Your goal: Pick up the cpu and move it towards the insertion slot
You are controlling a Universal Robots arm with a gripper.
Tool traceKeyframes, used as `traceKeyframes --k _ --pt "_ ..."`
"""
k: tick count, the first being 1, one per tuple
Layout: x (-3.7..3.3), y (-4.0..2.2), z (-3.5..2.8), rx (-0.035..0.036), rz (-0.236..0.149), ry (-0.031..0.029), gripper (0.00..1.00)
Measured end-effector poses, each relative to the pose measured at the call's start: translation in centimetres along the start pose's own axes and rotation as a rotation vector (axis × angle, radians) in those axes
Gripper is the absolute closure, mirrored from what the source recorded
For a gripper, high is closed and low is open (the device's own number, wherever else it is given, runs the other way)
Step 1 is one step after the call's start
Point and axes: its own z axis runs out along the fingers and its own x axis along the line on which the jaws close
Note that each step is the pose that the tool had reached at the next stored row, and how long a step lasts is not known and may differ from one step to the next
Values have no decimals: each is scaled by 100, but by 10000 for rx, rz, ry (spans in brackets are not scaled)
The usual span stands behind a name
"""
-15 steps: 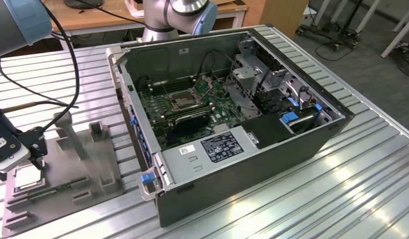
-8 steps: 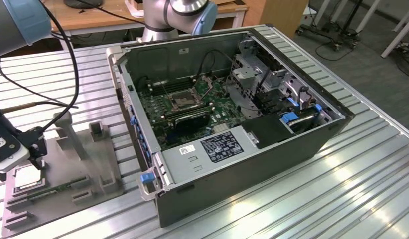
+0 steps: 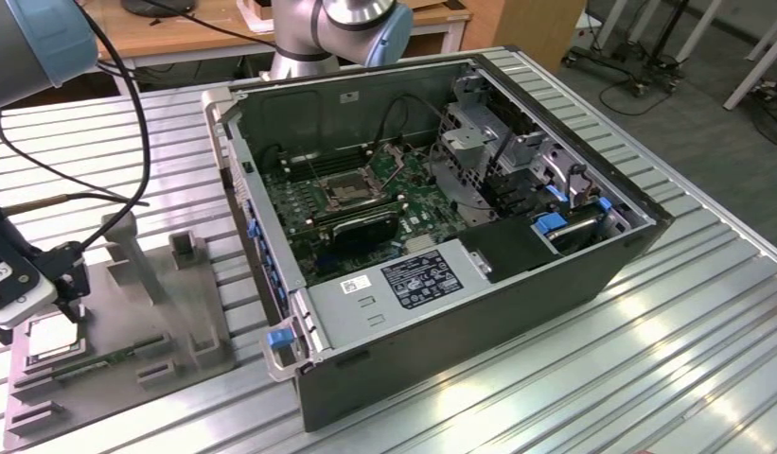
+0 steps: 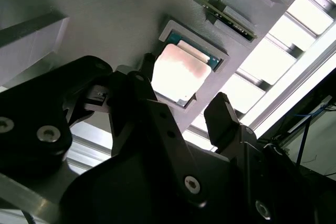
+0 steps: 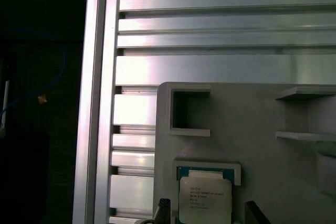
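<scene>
Although the hand (image 4: pixel 185 83) hangs low over the cpu (image 4: pixel 178 74), the pick is not yet made: the cpu lies flat in its pocket in the grey holder (image 3: pixel 116 312) on the bench (image 3: pixel 691 312). Both wrist views show the hand wide, with one finger (image 4: pixel 223 111) on each side of the cpu and, as far as I can judge, neither touching it. In the exterior view the holder stands at about eight o'clock from the open case (image 3: pixel 489 303). The slot (image 3: pixel 344 194) sits inside the case, well apart from the hand. I judge the task is at its beginning, and gripping, lifting and the whole carry are left.
</scene>
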Motion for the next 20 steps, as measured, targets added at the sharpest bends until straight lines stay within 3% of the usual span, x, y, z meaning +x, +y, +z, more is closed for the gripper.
traceKeyframes --k 11,20 --pt "1 -3 113 1 0 2 35" --pt "0 -3 129 1 0 2 35"
